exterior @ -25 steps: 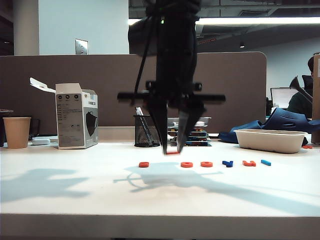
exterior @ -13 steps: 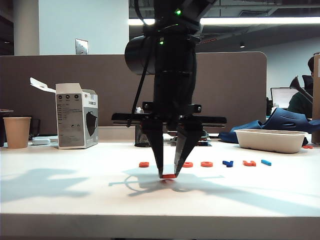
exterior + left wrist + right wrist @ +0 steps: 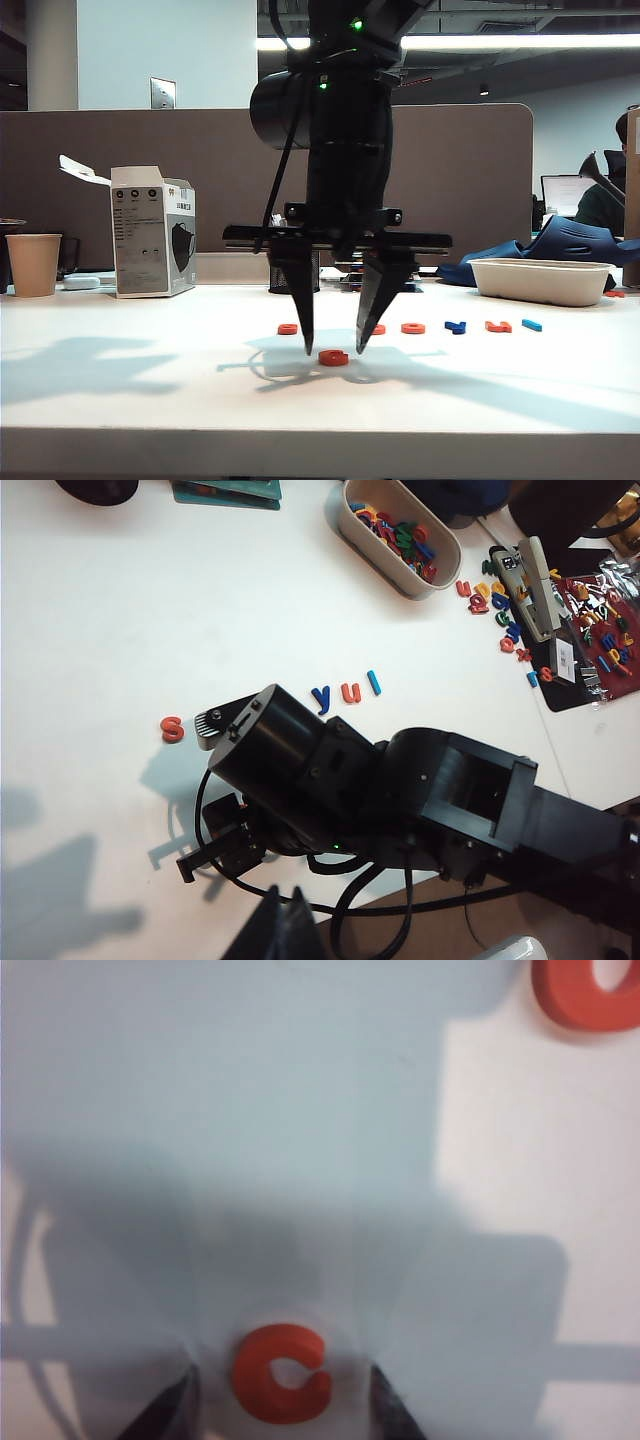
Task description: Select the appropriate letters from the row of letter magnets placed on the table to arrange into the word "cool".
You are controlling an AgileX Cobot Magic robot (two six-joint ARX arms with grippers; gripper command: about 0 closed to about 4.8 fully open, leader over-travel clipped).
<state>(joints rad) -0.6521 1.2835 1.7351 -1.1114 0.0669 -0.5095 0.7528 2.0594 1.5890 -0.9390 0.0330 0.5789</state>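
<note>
The right arm is reaching straight down at table centre, its right gripper [image 3: 332, 345] pointing downward with fingers spread apart. The orange C [image 3: 333, 357] is lying flat on the white table [image 3: 150, 400] between the fingertips, untouched, nearer than the letter row [image 3: 455, 327]. The left gripper is not showing.

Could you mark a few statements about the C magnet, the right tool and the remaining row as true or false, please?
1. The right tool is shut on the C. False: its jaws stand open either side, and the C lies free on the table.
2. The C lies nearer the camera than the row. True.
3. The light-blue L sits at the row's right end. True.
4. The bowl stands left of the paper cup. False: it is far to the right.
</note>
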